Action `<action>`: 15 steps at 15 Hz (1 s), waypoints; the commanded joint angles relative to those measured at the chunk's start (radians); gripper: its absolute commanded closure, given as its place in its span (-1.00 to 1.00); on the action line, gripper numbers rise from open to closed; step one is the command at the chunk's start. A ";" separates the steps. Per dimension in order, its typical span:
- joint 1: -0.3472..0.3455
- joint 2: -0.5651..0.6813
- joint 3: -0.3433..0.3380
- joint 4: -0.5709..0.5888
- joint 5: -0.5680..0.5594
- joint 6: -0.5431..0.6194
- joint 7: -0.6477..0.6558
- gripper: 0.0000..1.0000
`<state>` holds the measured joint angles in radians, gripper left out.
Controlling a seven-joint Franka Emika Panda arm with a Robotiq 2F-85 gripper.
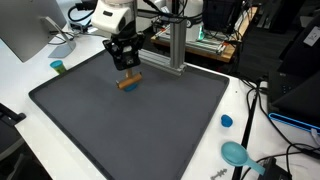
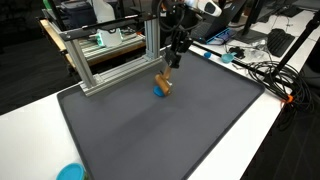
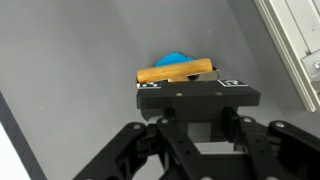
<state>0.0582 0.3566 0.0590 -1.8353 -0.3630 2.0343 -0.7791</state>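
Observation:
My gripper (image 1: 127, 66) hangs over the far part of the dark grey mat (image 1: 130, 125), its fingers shut around a short wooden stick, a blue piece (image 1: 128, 83) below it. In the other exterior view the gripper (image 2: 171, 64) stands just above the same stick and blue piece (image 2: 162, 86), with the stick held clear of the mat (image 2: 160, 130). In the wrist view the stick (image 3: 176, 70) lies crosswise right beyond the gripper (image 3: 197, 98), the blue piece (image 3: 172, 58) behind it. The fingertips themselves are hidden by the gripper's black body.
An aluminium frame (image 1: 176, 40) (image 2: 110, 55) stands at the mat's far edge, close to the gripper. A small blue cap (image 1: 226, 121), a teal scoop (image 1: 236, 153) and a teal cup (image 1: 58, 67) lie on the white table. Cables (image 2: 265, 75) run beside the mat.

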 commanded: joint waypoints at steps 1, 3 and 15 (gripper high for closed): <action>0.007 0.018 -0.011 0.040 -0.060 -0.025 0.063 0.56; 0.008 0.027 -0.003 0.042 -0.056 -0.042 0.055 0.56; -0.001 0.053 0.015 0.036 -0.027 -0.062 0.021 0.56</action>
<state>0.0629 0.4090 0.0672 -1.8016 -0.3880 1.9757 -0.7598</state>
